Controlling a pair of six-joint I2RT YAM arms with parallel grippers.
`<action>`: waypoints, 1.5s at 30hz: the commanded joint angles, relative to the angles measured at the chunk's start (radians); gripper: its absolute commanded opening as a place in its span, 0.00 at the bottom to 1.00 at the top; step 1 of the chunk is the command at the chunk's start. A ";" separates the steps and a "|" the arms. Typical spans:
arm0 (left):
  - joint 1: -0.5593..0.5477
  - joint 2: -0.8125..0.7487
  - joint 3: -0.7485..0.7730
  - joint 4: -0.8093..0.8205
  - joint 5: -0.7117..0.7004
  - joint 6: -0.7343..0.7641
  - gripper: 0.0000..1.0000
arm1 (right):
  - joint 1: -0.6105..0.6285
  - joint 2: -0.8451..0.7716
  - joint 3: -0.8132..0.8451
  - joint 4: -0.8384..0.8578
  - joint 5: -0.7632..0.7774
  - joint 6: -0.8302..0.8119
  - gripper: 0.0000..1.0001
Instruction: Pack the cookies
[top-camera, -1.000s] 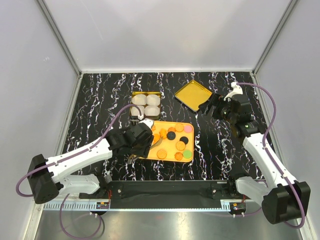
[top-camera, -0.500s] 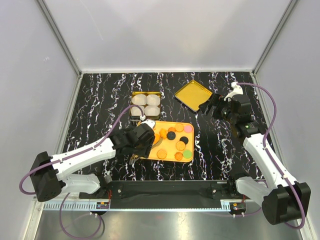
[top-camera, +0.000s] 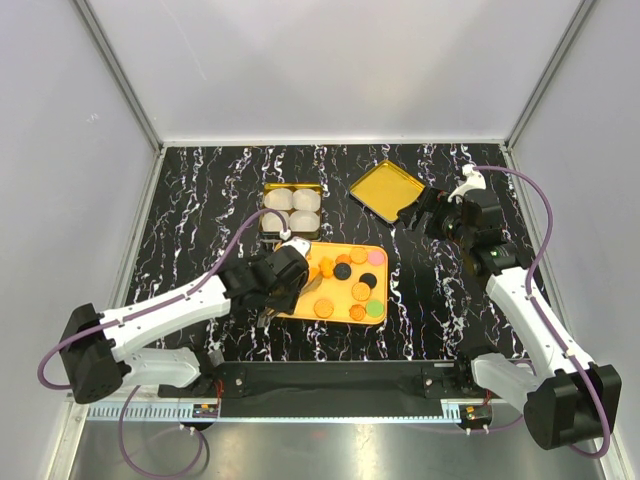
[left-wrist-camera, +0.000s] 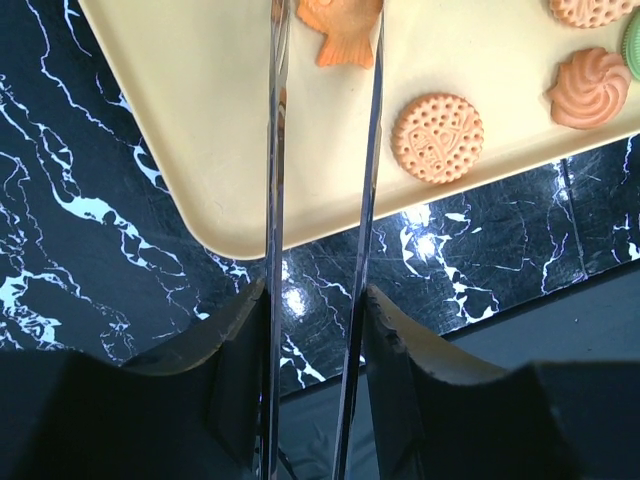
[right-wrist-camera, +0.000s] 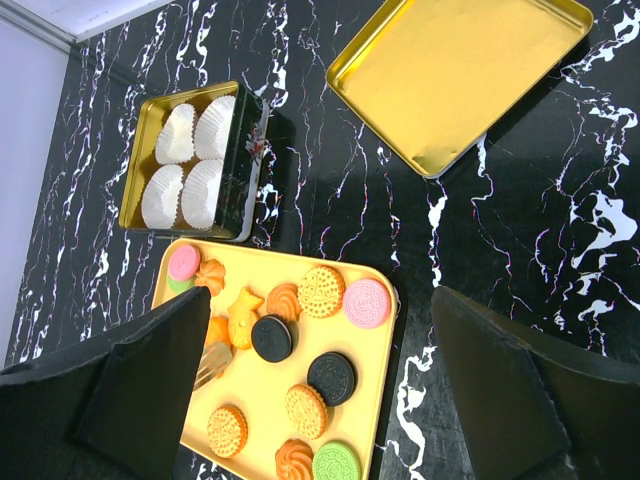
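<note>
On the left, the left gripper hangs over the near left corner of the yellow tray. It is clamped on a pair of thin metal tongs, one finger pressing each arm from outside, and the two arms stand a little apart. The tongs reach out over the tray, and their arms run along either side of a fish-shaped orange cookie. We cannot tell whether the arms are pinching that cookie or only flank it. Just right of the tongs lie a round tan cookie and an orange swirl cookie.

The cookies all lie on the tray, spread in loose rows: tan, orange, black, pink and green. None of them is in the tin.

Beyond the tray's far left corner, close to it, sits the open tin, which holds four white paper cups, two by two. To the right of the tin, well apart from it, the gold lid lies hollow side up on the black marbled tabletop.

Furthest right, the right gripper hangs above the tabletop by the near corner of the lid. Its fingers are spread wide and hold nothing.
</note>
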 joint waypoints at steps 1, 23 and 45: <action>-0.004 -0.040 0.067 -0.010 -0.033 0.014 0.41 | -0.001 -0.025 0.003 0.020 0.013 -0.014 1.00; -0.001 -0.019 0.096 -0.025 -0.013 -0.001 0.51 | -0.001 -0.017 0.002 0.020 0.015 -0.016 1.00; -0.001 0.026 0.041 0.033 -0.001 -0.014 0.52 | -0.001 -0.026 -0.005 0.020 0.017 -0.016 1.00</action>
